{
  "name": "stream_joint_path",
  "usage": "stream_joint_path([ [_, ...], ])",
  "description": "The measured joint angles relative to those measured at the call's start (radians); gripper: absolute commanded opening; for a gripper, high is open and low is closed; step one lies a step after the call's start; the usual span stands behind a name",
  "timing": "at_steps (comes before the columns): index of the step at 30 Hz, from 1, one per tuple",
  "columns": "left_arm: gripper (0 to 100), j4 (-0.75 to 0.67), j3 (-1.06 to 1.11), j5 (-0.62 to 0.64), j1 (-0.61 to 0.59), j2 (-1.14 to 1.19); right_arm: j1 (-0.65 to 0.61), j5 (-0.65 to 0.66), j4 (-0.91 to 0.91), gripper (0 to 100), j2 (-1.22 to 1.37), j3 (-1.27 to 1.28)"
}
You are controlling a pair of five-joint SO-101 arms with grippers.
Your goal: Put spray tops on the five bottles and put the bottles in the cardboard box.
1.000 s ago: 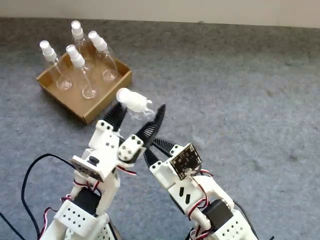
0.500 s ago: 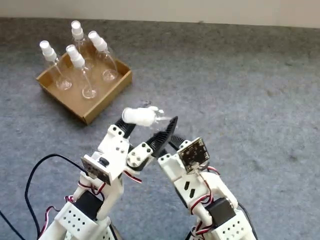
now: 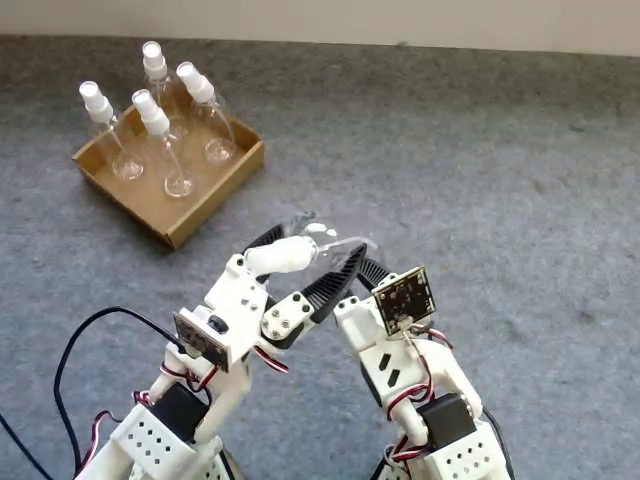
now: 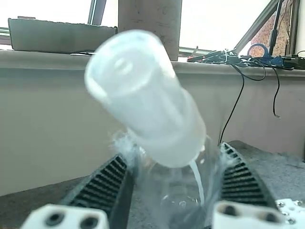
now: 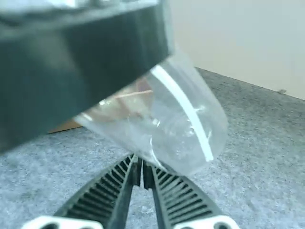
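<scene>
Grey carpet [image 3: 500, 150]: L gripper [image 4: 174, 157] tight on bottle [image 4: 152, 109], R gripper [image 5: 142, 164] prob. closed, empty.

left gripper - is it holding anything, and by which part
Yes: the left gripper holds a clear bottle by its body, just below the white spray top. The right gripper is shut next to it, gripping nothing.
</scene>
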Motion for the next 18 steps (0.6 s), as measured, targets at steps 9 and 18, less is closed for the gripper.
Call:
stream_joint_path([
  [9, 11, 0.003, 0.0, 0.003, -0.15, 0.014, 0.0, 0.0, 0.0, 0.5, 0.0, 0.003],
  [18, 11, 0.008, 0.0, 0.003, -0.405, 0.014, 0.0, 0.0, 0.0, 0.5, 0.0, 0.005],
])
